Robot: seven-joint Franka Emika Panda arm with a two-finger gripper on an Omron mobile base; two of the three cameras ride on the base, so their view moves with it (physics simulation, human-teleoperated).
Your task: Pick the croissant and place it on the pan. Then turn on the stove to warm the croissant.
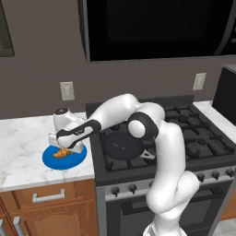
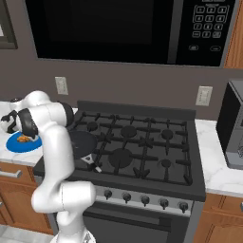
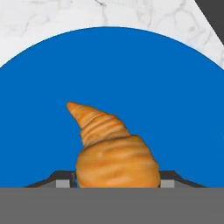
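Gripper (image 1: 64, 150) is down low over the blue plate (image 1: 78, 159), pointing at the marble surface (image 1: 23, 147) left of the stove (image 1: 203, 138). From the hand view its fingers (image 3: 61, 179) sit on either side of the croissant (image 3: 114, 153), right up against it, so it looks pinched between them. Croissant is on the plate, one pointed tip sticking away from the gripper. Arm is folded hard to the left, elbow bent over the pan (image 1: 120, 145), which sits on the stove's near left burner.
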